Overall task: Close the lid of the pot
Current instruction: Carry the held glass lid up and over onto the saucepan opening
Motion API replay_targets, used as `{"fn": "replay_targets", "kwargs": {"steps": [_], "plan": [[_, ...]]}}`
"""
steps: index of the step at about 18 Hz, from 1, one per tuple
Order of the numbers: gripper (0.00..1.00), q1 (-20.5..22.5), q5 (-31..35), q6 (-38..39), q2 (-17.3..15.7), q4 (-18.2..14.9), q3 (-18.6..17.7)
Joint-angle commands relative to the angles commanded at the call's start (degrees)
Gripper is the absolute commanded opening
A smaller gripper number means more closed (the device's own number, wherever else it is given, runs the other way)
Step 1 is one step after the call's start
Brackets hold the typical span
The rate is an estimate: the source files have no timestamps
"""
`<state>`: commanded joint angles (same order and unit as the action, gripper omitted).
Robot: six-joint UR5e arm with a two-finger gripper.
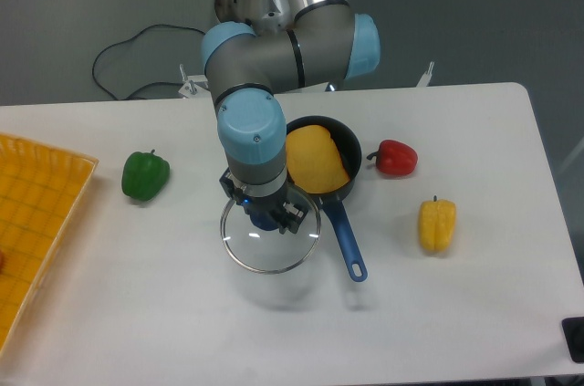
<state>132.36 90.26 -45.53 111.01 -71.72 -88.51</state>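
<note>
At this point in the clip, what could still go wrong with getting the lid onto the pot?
1. The yellow object fills the pot and rises to about its rim, so the lid may sit tilted or not seat.
2. The gripper hides the knob, so the grip cannot be confirmed; the glass lid could slip.
3. The pot's handle lies beside the lid; a low sweep might nudge it.

Nothing readable here, honestly: no text, labels, brand marks or numbers on the pot [321,160], the lid [270,238], the arm [274,48] or anything near the pot.
</note>
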Motion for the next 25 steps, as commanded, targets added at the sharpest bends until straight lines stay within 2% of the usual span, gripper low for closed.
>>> {"fn": "replay_targets", "kwargs": {"steps": [6, 10, 14, 17, 22, 25], "plan": [[0.51, 0.3, 0.2, -0.2, -0.2, -0.1, -0.1], [0.51, 1.3, 0.1, -3.4, -1.7, -3.0, -0.2], [0.51, 1.6, 0.1, -4.3, -1.8, -3.3, -0.9], [0.51, 1.6, 0.3, -6.7, -2.1, -2.8, -2.9], [0.51, 2.8, 0.5, -10.9, -3.6, -3.3, -4.0], [0.51, 3.7, 0.8, -15.9, -5.4, -3.3, -6.8]]}}
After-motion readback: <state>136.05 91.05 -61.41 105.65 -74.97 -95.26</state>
